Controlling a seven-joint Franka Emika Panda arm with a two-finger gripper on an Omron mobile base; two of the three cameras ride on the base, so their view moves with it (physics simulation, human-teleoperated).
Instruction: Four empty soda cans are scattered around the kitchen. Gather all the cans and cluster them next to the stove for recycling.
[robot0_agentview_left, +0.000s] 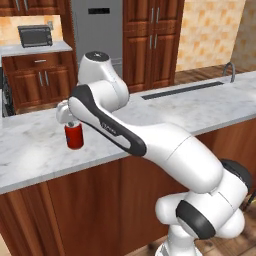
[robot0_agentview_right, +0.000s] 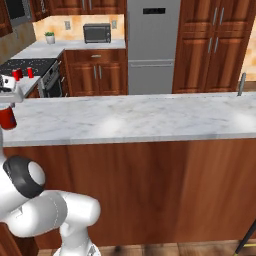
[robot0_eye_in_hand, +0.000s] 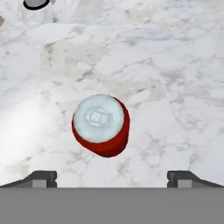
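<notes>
One red soda can with a silver top stands upright on the white marble island counter. My gripper hangs straight above it, open, with nothing between the jaws. In the hand view the can sits a little left of centre, ahead of the two spread fingertips. From the right base view the same can is at the far left edge under the gripper. Two more soda cans stand by the black stove at the back left.
A sink with a faucet lies at the island's far right end. Behind the island are a steel fridge, wooden cabinets, and a back counter carrying a small steel oven and a potted plant.
</notes>
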